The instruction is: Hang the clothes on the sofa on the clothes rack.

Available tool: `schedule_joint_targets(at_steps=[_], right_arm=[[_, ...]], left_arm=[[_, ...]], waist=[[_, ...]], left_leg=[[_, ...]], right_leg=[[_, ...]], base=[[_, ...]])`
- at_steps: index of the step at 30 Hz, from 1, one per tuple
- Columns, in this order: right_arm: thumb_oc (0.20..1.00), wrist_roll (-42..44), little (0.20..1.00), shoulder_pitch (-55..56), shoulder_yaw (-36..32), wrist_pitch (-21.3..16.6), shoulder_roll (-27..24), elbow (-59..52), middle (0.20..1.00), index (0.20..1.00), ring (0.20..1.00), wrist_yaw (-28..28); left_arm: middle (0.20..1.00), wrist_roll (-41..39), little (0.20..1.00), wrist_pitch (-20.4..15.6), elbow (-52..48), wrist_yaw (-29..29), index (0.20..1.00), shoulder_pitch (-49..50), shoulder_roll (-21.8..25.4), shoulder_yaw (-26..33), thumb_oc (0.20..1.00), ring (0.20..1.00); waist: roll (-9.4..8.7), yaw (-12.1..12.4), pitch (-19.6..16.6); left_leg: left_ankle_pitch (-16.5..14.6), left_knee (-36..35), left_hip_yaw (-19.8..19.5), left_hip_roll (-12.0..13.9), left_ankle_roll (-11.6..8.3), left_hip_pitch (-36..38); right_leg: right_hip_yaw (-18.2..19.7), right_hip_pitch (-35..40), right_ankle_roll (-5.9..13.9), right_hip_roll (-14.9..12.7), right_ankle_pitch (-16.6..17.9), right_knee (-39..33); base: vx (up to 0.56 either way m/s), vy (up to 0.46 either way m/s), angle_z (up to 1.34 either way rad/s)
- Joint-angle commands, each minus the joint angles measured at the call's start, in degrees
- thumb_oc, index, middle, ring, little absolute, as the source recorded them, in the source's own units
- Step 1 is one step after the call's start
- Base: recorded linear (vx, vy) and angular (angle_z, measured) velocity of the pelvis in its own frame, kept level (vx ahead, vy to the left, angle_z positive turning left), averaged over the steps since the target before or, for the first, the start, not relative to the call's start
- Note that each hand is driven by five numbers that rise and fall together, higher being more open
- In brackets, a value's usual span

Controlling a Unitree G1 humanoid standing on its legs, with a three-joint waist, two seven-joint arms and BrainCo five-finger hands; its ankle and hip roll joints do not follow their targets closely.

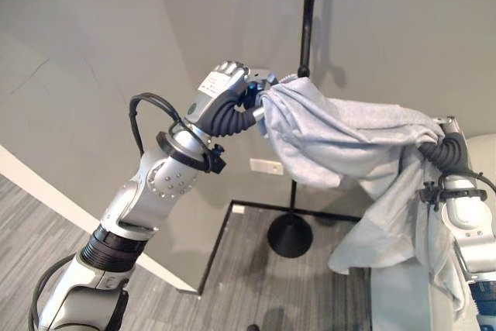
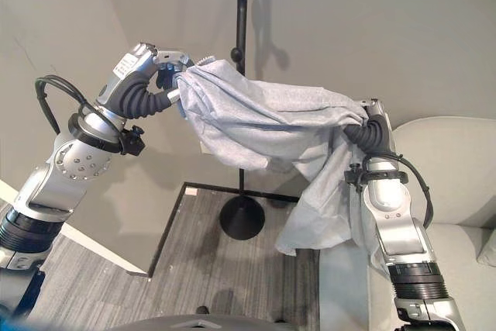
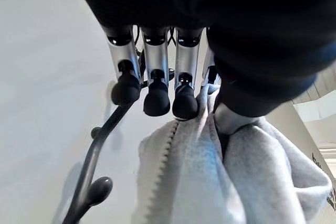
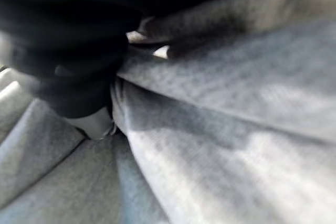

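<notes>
Up by the rack (image 1: 308, 17), left hand (image 1: 225, 83) pinches the grey shirt (image 1: 341, 141), right hand's (image 2: 372, 131) fingers hidden, so I'd hook the fabric onto a peg (image 3: 100, 190) before releasing.

The pale grey knit garment (image 1: 349, 141) is plain all over, no print, just a lighter off-white zipper tape along one edge. The thin matte black metal clothes rack (image 1: 308, 29) is black all the way down to its round black base. The left robot hand (image 1: 225, 87) is silver with dark fingertips, a dark ribbed cover and a bit of blue at the palm. The right robot hand (image 2: 370, 131) shows the same dark ribbing over silver. The light grey fabric sofa (image 2: 446, 168) is plain. The grey carpet floor (image 1: 256, 277) has faint darker streaks, and the wall (image 1: 93, 52) is flat grey with a white skirting strip.
</notes>
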Motion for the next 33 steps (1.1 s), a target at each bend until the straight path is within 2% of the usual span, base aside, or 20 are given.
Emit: schedule_joint_targets(at_steps=[1,10,25,33], right_arm=[[0.2,-0.6,0.2,-6.4,-1.1,-2.5,-0.8,-1.9,0.2,0.2,0.2,-2.2],[0.2,-1.0,0.2,-13.2,0.3,-3.4,-1.9,-3.1,0.2,0.2,0.2,-4.3],[0.2,2.3,0.2,-28.7,4.6,-2.9,-12.0,1.9,0.2,0.2,0.2,-6.2],[0.2,5.3,0.2,-36.0,8.9,-2.3,-14.9,6.8,0.2,0.2,0.2,-6.1]], left_arm=[[0.2,-3.1,0.2,-0.9,-0.5,2.3,0.2,-1.1,0.4,4.1,0.2,0.2],[0.2,-2.7,0.2,-1.3,-1.0,4.5,0.2,-4.2,1.4,4.2,0.2,0.2],[0.2,-1.3,0.2,-1.1,1.6,10.6,0.2,-10.2,10.3,7.7,0.2,0.2],[0.2,-1.4,0.2,-0.1,6.4,13.3,0.2,-11.6,12.7,8.5,0.2,0.2]], waist=[[-1.06,1.0,-4.5],[-1.37,2.4,-5.2],[-2.85,5.7,-6.3],[-3.31,7.0,-6.6]], left_leg=[[-4.4,0.7,-0.2,3.6,-1.79,3.8],[-4.8,0.7,-1.0,3.4,-1.79,4.3],[-4.6,0.7,-2.5,3.4,-2.46,3.9],[-4.8,0.7,-3.1,2.9,-2.6,3.6]], right_leg=[[-1.9,-1.8,2.51,-1.5,0.1,1.1],[-3.0,-1.3,2.86,-2.1,0.0,1.3],[-5.7,-0.8,3.25,-2.3,0.4,1.0],[-6.8,-0.5,3.55,-2.7,0.6,1.0]], base=[[0.0,0.0,0.0],[0.0,0.004,0.03],[0.0,-0.001,0.06],[0.01,0.007,0.08]])
